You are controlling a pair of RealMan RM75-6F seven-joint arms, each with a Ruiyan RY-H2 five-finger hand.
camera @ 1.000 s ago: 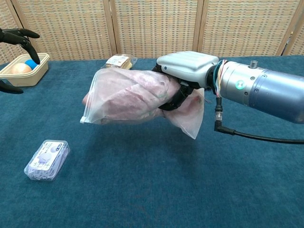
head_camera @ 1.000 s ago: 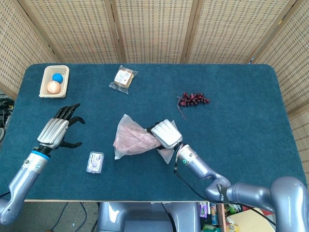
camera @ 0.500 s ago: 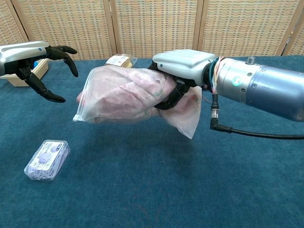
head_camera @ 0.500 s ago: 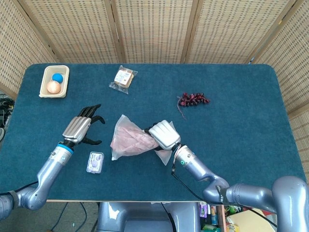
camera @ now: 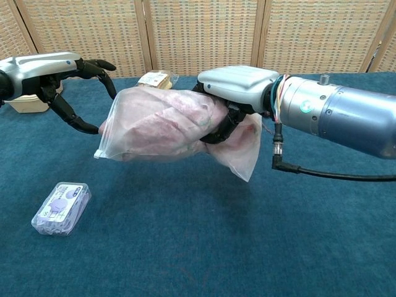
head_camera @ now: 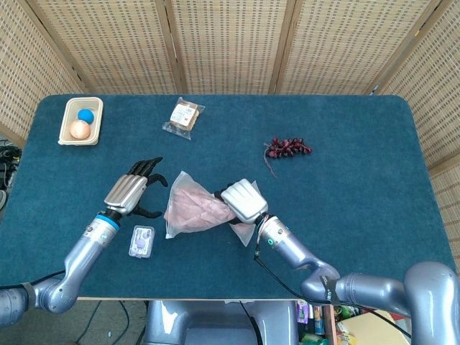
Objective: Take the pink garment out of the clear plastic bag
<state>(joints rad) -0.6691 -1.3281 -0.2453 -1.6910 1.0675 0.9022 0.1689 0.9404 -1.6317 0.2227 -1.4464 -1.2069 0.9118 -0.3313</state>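
A clear plastic bag [head_camera: 192, 211] [camera: 162, 125] with the pink garment [camera: 170, 120] bunched inside hangs above the blue table. My right hand [head_camera: 243, 201] [camera: 234, 93] grips the bag around its right part, with the bag's loose tail drooping below the hand. The bag's open zip edge points left. My left hand [head_camera: 134, 190] [camera: 65, 77] is open with its fingers spread, just left of that edge and nearly touching it, holding nothing.
A small clear packet [head_camera: 141, 241] [camera: 60, 208] lies on the table below the left hand. A beige tray [head_camera: 66, 120] with a blue ball and an orange ball stands far left. A snack packet [head_camera: 184, 116] and a bunch of dark red grapes lie further back.
My left hand has travelled right from the table's left side up to the bag's left edge. My right hand has shifted the bag slightly left.
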